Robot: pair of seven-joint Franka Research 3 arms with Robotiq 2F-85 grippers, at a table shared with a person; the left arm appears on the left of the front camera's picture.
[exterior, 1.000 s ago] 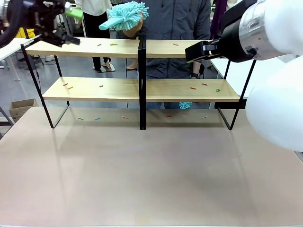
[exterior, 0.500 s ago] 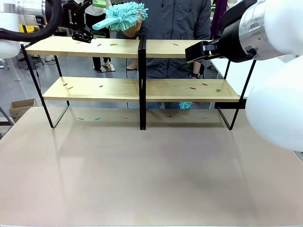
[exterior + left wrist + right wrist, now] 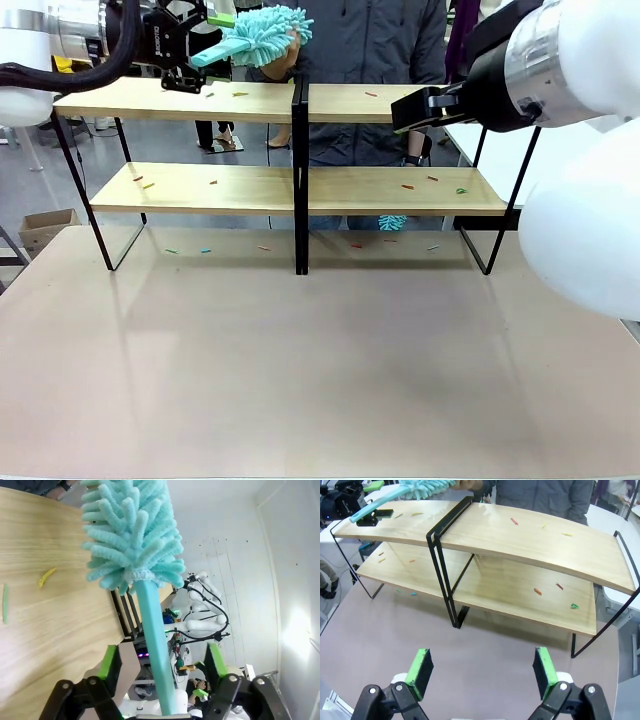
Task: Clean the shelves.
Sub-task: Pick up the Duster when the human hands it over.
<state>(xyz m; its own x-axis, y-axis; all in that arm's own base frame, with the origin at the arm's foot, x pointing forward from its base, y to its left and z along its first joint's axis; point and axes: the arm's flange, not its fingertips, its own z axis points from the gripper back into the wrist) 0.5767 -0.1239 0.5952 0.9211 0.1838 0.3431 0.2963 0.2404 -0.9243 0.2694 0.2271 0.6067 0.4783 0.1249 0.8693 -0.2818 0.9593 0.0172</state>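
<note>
**Front:** shelves [image 3: 400, 190] at far side of bench [image 3: 300, 380]. Small coloured bits [image 3: 240, 94] on the boards, more on bench beneath. Person [image 3: 370, 50] behind shelves, hand [image 3: 285, 58] holding teal duster [image 3: 262, 28] over top L board. L gripper [image 3: 200, 50] up at the handle end, just above that board. R arm [image 3: 560, 60] big at pic right, near top R board.

**L wrist:** L gripper [image 3: 161, 662] jaws spread. Duster [image 3: 132, 540] handle runs between green pads [image 3: 107, 661]; neither pad seen touching it. Top board alongside.

**R wrist:** R gripper [image 3: 482, 677] jaws spread, nothing between. Hangs over bench [image 3: 495, 640], facing shelves [image 3: 530, 540] from the front, well apart from them. Duster [image 3: 420, 486] over top board, far end.
</note>
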